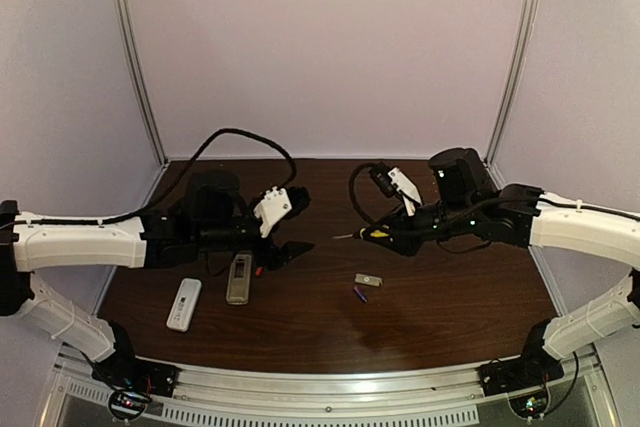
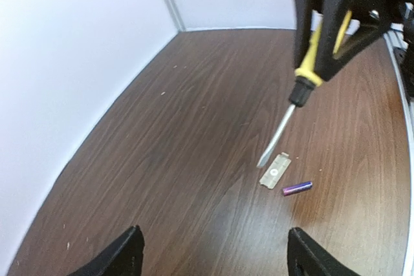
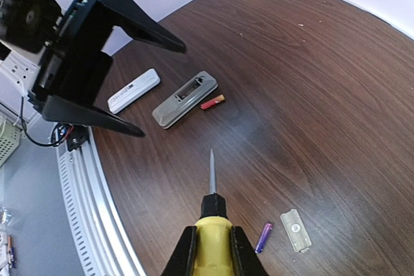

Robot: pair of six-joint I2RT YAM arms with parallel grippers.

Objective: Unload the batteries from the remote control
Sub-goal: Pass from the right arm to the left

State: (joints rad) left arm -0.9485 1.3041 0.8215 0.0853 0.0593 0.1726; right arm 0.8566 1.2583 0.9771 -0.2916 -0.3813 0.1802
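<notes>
1. Though tiny, easy to spot: purple battery flat on table just beside grey cover plate; red battery right by grey remote.
2. Print on white remote too blurry to read.
3. Red one clear only from right wrist; left wrist catches just the purple.
4. Tools: left gripper spread wide, empty; right gripper clamped on yellow screwdriver.

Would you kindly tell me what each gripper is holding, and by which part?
The right gripper holds the screwdriver by its yellow handle; the left gripper is open and holds nothing.
</notes>
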